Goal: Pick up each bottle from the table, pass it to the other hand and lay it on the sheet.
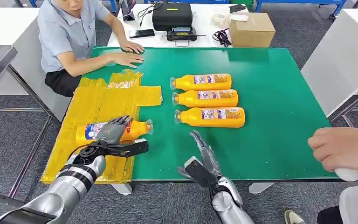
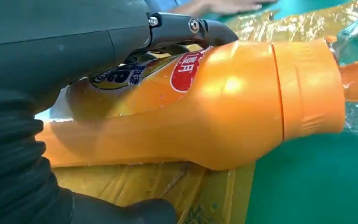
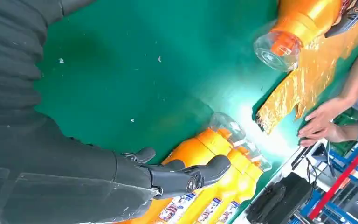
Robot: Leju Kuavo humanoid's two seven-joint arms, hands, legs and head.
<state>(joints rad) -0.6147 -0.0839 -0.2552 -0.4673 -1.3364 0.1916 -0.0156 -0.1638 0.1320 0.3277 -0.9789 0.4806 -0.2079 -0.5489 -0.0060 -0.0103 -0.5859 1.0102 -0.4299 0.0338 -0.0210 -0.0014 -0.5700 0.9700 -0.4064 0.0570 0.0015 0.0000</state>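
L hand is open around one bottle on its side over the yellow sheet at the table's left edge, so the laying-down step is underway. R hand is hovering near the front edge w/ fingers spread, holding nothing. Next, judging by this: L is needing to draw back, then R reaching for the nearest of three bottles mid-table.

It looks like a lab: a green table, white tables, cables, and a black case.
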